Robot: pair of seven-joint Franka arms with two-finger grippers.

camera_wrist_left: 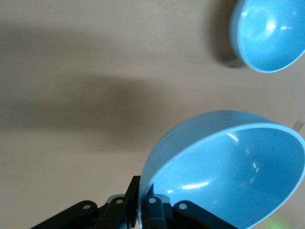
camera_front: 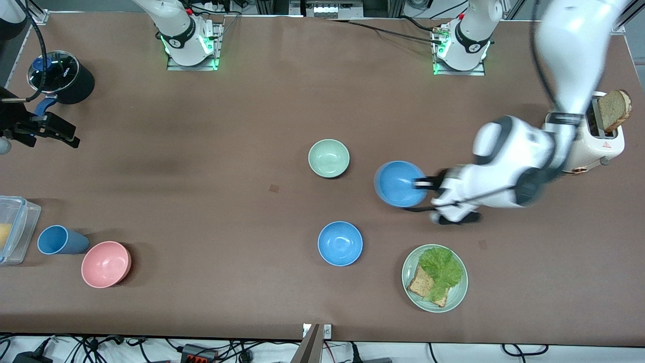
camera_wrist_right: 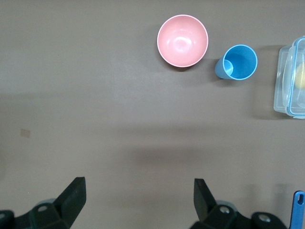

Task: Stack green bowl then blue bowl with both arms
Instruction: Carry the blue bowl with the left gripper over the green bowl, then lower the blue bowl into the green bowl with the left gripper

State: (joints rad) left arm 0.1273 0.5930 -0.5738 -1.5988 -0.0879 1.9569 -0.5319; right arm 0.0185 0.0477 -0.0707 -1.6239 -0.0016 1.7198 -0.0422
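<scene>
The glossy sky-blue round bowl (camera_front: 400, 184) hangs tilted, pinched by its rim in the left gripper (camera_front: 422, 184), beside the pale mint-green bowl (camera_front: 329, 158) on the table. That thin rim grip could slip. The right gripper (camera_wrist_right: 138, 195) waits, fingers wide, holding nothing.

Both arms: white jointed housings, black joint bands, black cables, black fingers; bases lit green.
</scene>
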